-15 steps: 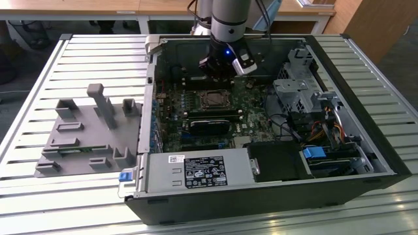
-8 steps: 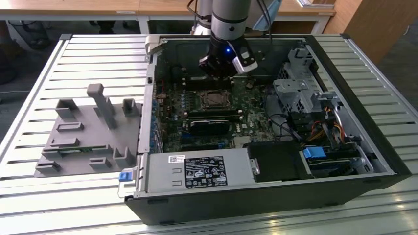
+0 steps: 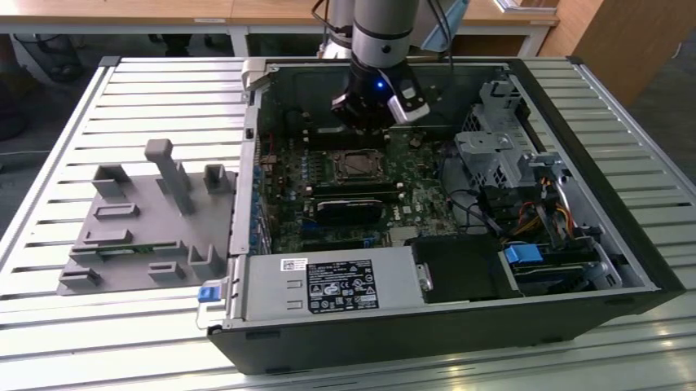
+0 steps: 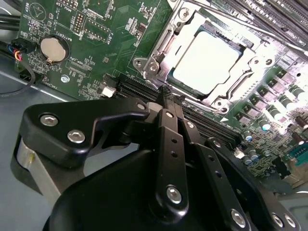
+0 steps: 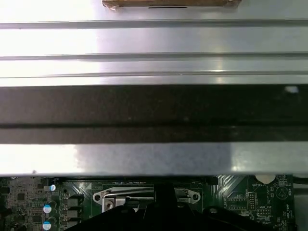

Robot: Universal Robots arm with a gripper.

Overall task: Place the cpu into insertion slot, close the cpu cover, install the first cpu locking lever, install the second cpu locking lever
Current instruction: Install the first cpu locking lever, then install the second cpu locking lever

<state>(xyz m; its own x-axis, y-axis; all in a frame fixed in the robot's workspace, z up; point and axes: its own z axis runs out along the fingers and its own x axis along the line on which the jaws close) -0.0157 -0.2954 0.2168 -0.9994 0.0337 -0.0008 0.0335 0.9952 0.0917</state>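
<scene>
Hand [image 4: 166, 94] is sitting fully closed in the second wrist view, fingers [image 4: 169, 144] pressed together, gripping nothing. Its tip is hovering just beside the socket's near edge, over a black card slot [image 4: 130, 89].

Cpu [image 4: 207, 60] is lying flat in the slot [image 4: 156, 45], silver face up. Cover [image 4: 243, 65] is lying down around it, chip showing through the window. Can't tell whether the levers are latched.

Coin battery [image 4: 53, 49] is sitting on the green board [image 4: 86, 29], well apart from the socket.

In the exterior view, the hand [image 3: 367, 122] is hanging inside the open PC case [image 3: 435, 334], just beyond the socket [image 3: 356, 165]. Grey fixture [image 3: 142, 236] is resting on the slatted surface [image 3: 65, 163] to the exterior view's left of the case.
</scene>
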